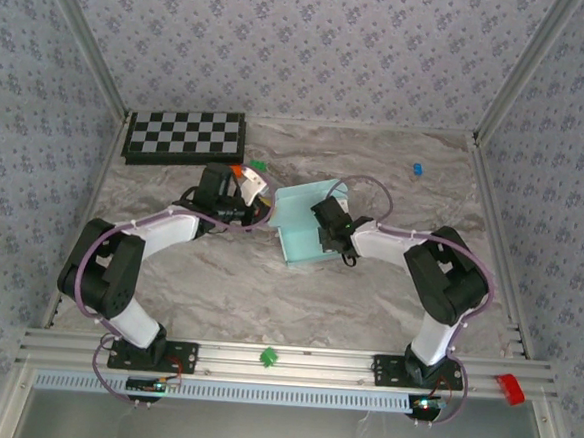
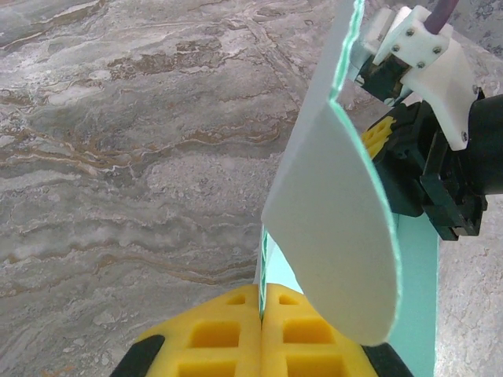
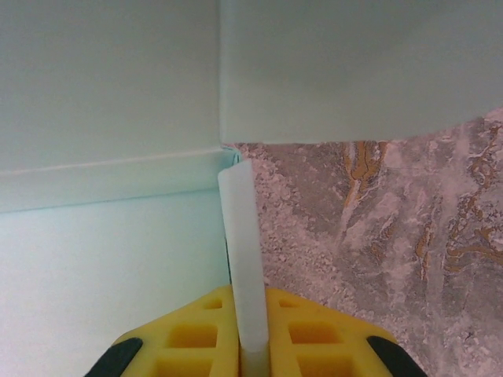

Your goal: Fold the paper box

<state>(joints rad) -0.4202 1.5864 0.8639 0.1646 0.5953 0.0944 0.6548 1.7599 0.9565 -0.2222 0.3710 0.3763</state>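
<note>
**A:** Where was the paper box (image 1: 302, 225) on that marble table (image 1: 267, 287)?

**B:** Mid-frame, lower right of the checkerboard (image 1: 184, 136). It was half folded, walls up, open side facing up. Couldn't call its long axis tbh.

**A:** Grippers?

**B:** Left gripper (image 2: 261, 314) was pinched tight on a card edge, and right gripper (image 3: 251, 322) was clamped on a thin flap.

Bright even light, faint soft shadows, paper box (image 3: 110, 78) washed pale
</note>
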